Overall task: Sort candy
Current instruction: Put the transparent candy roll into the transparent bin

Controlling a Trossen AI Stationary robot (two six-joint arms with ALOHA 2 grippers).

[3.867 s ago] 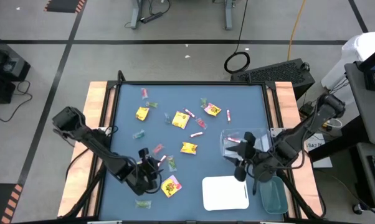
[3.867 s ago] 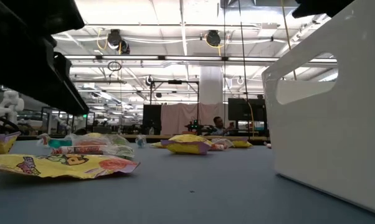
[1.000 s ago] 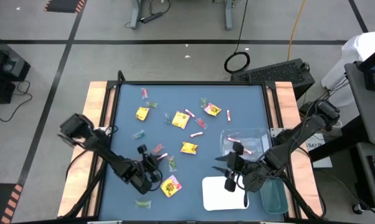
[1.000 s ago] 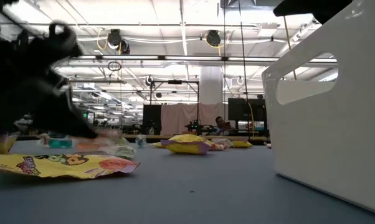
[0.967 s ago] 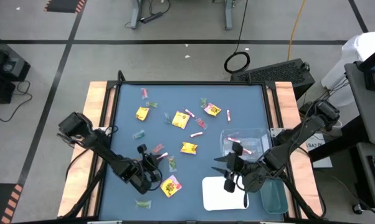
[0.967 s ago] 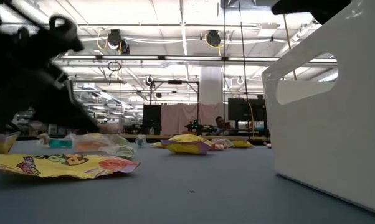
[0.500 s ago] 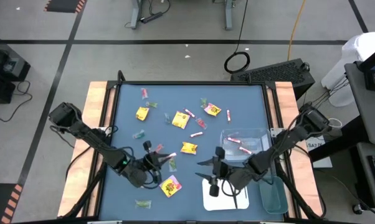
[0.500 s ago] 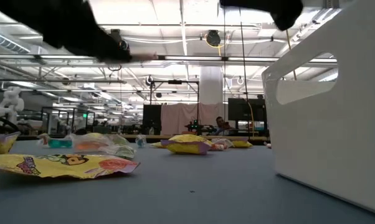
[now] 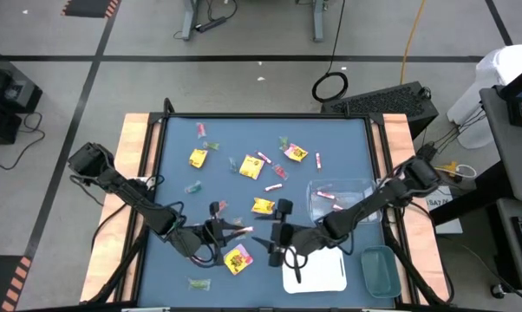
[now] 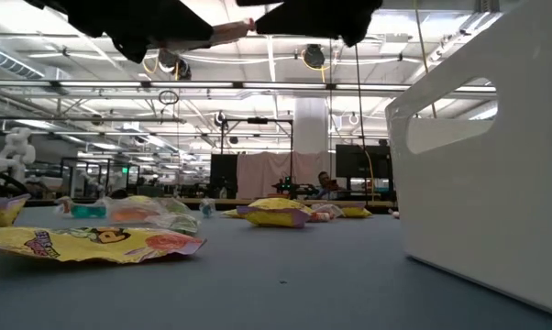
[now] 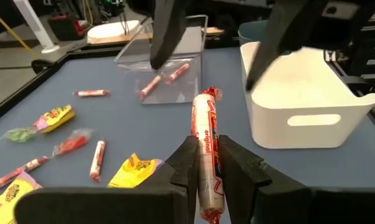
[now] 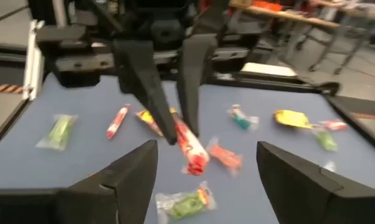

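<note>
Bright ceiling strip lights (image 10: 285,18) are glowing across the low view's top, while a grey floor crossed by dark lines (image 9: 140,58) is filling the high view's upper half.

Even, bright light falls from rows of ceiling strip lamps (image 10: 285,18) seen in the low view, where they glare to near white and the dark arm parts at the top edge show only as silhouettes; the blue-topped bench (image 9: 244,156) in the high view is evenly lit with only faint, soft shadows. The right wrist view is mostly soft, its own dark fingers (image 12: 125,180) in the foreground crisp-edged but the room behind hazy. In the left wrist view the near fingers (image 11: 184,165) are out of focus, while the white plastic bin (image 11: 306,99) is sharper.
</note>
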